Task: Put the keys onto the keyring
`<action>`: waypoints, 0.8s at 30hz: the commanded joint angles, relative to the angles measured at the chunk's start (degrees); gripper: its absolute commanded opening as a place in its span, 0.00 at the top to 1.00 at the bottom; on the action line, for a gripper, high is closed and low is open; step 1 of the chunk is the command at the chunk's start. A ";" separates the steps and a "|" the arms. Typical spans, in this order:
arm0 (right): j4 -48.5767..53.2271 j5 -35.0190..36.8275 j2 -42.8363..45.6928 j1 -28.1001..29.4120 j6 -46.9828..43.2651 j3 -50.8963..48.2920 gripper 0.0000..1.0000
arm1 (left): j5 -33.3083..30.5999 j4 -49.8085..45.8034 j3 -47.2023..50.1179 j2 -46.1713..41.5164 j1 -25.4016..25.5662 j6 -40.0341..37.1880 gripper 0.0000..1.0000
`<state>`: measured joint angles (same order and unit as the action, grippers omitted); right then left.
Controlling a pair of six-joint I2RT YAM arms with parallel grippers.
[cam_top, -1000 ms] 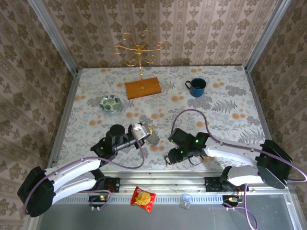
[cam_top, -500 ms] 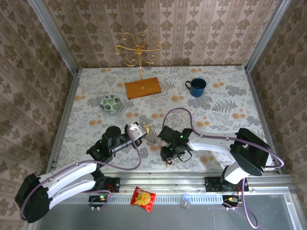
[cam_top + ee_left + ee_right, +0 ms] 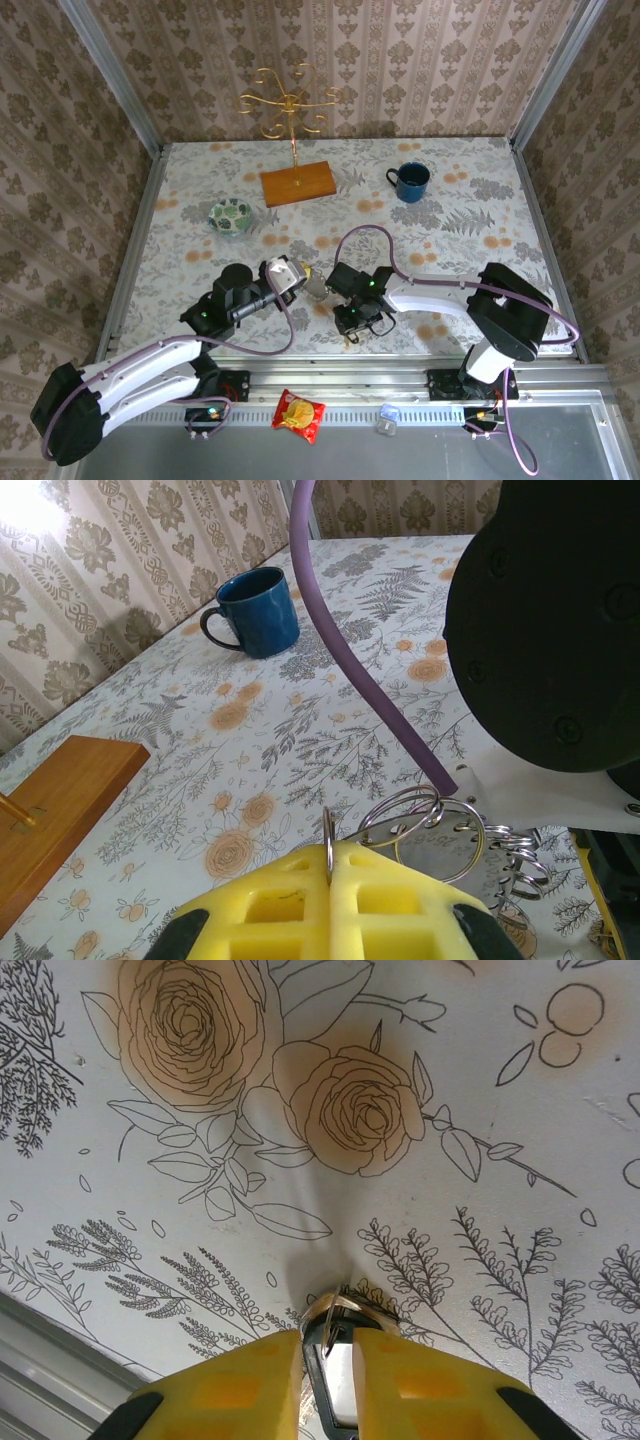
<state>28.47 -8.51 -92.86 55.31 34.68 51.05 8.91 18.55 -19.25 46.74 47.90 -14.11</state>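
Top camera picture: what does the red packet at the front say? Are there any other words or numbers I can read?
No words or numbers can be read anywhere.
The red snack packet: its print is too small and blurred to read.
The blue mug: plain, no writing.

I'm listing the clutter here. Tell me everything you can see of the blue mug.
The blue mug is dark, glossy blue, enamel or ceramic by its look, with one loop handle pointing toward the wooden base. It stands upright, mouth up, on the floral tabletop near its far right corner, touching nothing else. Its inside is too dark to show any contents.
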 commanded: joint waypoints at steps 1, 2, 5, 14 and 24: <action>0.51 1.37 -1.07 -0.29 -0.49 1.91 0.79 | -0.38 0.29 0.26 -1.28 -0.26 1.01 1.00; 0.49 1.45 -1.10 -0.29 -0.57 1.95 0.79 | -0.38 0.30 0.26 -1.21 -0.27 1.01 1.00; 0.62 2.12 -1.11 -0.38 -0.66 2.21 0.80 | -0.38 0.31 0.26 -1.15 -0.29 1.01 1.00; 1.32 2.70 -2.10 -0.38 -0.84 3.09 0.85 | -0.11 0.36 0.16 -1.13 -0.26 0.85 1.00; 2.03 3.22 -1.63 -0.38 -0.14 2.41 0.87 | 0.07 0.31 0.08 -1.23 -0.28 0.73 1.00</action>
<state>28.75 -7.22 -94.59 55.22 34.30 52.84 8.95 18.39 -19.25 46.74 47.90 -14.11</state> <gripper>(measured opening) 0.131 0.055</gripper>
